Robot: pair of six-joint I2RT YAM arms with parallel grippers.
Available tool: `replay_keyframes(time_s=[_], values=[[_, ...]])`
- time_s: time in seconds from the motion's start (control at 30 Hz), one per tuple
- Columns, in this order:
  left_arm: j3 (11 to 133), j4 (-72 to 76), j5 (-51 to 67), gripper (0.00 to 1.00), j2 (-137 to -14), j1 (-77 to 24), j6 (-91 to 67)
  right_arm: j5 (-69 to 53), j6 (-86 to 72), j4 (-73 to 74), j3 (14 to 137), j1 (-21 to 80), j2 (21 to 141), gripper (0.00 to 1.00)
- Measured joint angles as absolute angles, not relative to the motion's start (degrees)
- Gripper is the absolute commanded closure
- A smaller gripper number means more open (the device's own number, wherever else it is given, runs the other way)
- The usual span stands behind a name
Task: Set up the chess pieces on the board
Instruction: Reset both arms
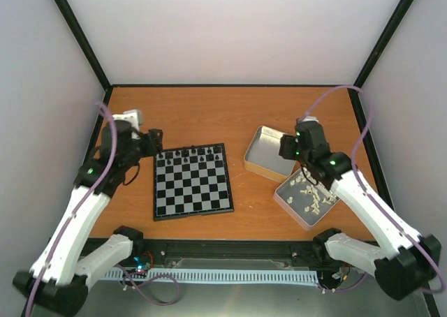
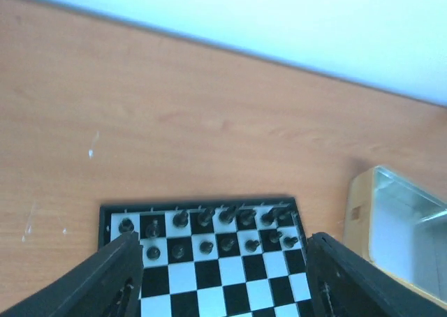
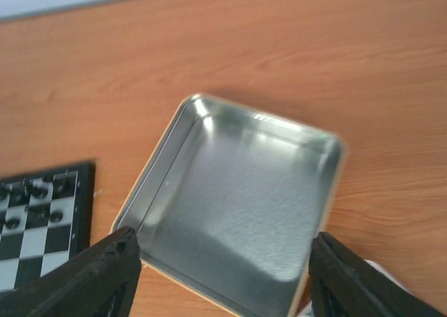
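Observation:
The board (image 1: 195,195) lies left of the table's centre. Black chess pieces (image 1: 192,156) fill its two far rows. In the left wrist view the board (image 2: 230,271) lies below the camera, with the black pieces (image 2: 205,216) standing in two rows. My left gripper (image 2: 223,244) hangs open over the board's far end with nothing between its fingers (image 2: 115,275); from above, the left gripper (image 1: 155,142) is by the board's far left corner. My right gripper (image 1: 286,148) is open and empty above an empty silver tin (image 3: 237,191).
A second tin (image 1: 293,212) holding several cream-white pieces (image 1: 307,191) sits near the right arm, touching the empty tin (image 1: 262,146). The board's corner (image 3: 42,212) shows at the left of the right wrist view. Enclosure walls surround the table.

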State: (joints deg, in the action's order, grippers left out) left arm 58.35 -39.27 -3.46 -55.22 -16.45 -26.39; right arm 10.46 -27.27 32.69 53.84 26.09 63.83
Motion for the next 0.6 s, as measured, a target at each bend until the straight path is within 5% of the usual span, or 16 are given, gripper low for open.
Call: replay_keyframes(time_s=[0.13, 0.37, 0.6], values=[[58.11, -39.0, -4.56, 0.01, -41.54, -16.45, -23.16, 16.38, -23.59, 37.23, 54.52, 25.74, 53.52, 0.18], [59.29, -40.21, -6.87, 0.0, -24.25, -16.43, -20.08, 23.86, -18.37, 44.05, 60.99, 25.63, 36.42, 0.01], [61.67, -45.69, -9.37, 0.0, -18.04, -16.43, -19.94, 27.0, -15.27, 48.31, 65.39, 25.63, 24.99, 0.0]])
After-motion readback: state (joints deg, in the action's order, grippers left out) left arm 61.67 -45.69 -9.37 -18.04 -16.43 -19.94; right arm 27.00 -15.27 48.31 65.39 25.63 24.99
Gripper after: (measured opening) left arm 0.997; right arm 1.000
